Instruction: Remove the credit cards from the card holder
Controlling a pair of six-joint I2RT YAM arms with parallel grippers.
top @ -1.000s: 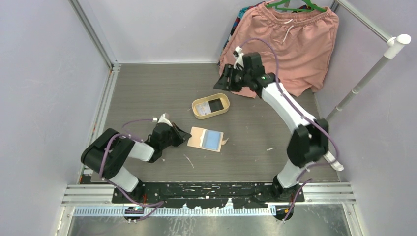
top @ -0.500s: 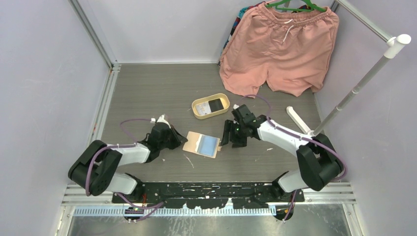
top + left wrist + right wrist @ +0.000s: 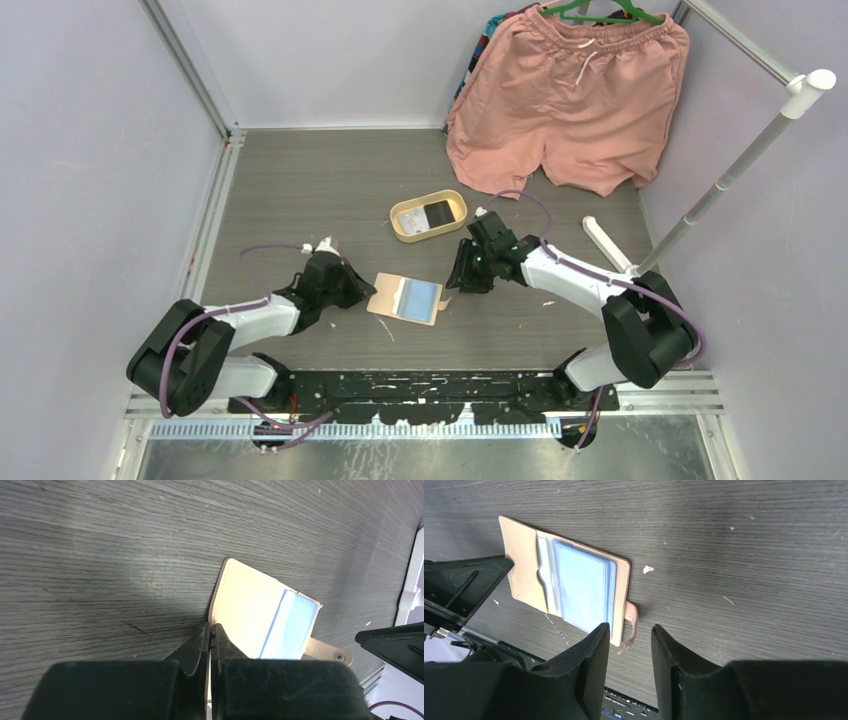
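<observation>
The beige card holder point(image 3: 388, 292) lies open on the table, with pale blue-grey card sleeves on its right side. My left gripper point(image 3: 362, 291) is shut on the holder's left edge point(image 3: 219, 597); the sleeves point(image 3: 291, 625) show beyond it. My right gripper point(image 3: 456, 284) is open and low at the holder's right side, with its fingers either side of the snap tab point(image 3: 632, 621). The holder point(image 3: 524, 575) and its sleeves are at the upper left of the right wrist view. A dark card with a white part point(image 3: 427, 214) lies in the oval tray point(image 3: 458, 206).
Pink shorts point(image 3: 570, 100) hang at the back right. A white pole point(image 3: 740, 150) leans at the right, and a white bar point(image 3: 605, 243) lies on the table by the right arm. Metal frame rails run along the left and near edges.
My right arm swung from the back near the shorts down to the holder's right side. My left gripper and the holder shifted slightly toward the near edge.
</observation>
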